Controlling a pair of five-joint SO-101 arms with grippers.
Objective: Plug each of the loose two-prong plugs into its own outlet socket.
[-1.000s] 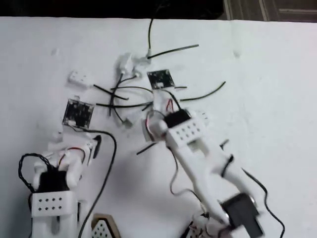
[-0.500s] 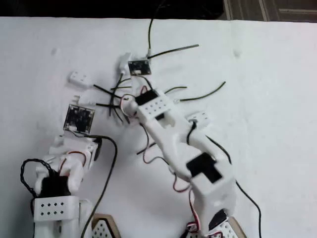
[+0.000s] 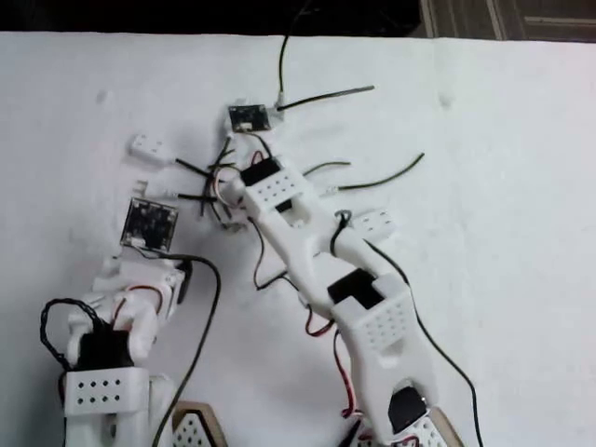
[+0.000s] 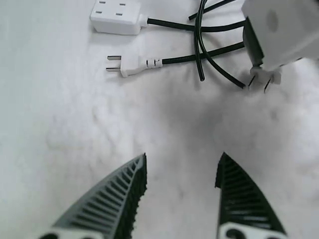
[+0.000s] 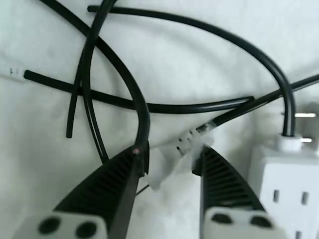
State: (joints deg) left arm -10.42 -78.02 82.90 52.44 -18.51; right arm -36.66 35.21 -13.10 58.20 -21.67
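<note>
Several black cords [image 3: 223,172] tangle at the table's middle. My right gripper [image 3: 248,119] hangs over their far end. In the right wrist view it [image 5: 172,155] is open, a white two-prong plug [image 5: 174,147] lying between its fingertips, a white outlet socket [image 5: 286,186] close beside. My left gripper [image 4: 182,157] is open above bare table, well short of another white plug [image 4: 130,64] and a white outlet socket [image 4: 115,11]. From above, that plug [image 3: 142,185] lies just beyond my left gripper [image 3: 149,216], the socket [image 3: 149,147] farther off.
Another white outlet socket [image 3: 375,222] lies right of the right arm [image 3: 307,242]. A third plug [image 4: 261,79] rests under part of the right arm. Loose cord ends [image 3: 391,172] spread rightward. The table's far right corner is bare white.
The right arm swung left and stretched away from the front edge, bringing its gripper over the cords' far end. The left arm has hardly moved.
</note>
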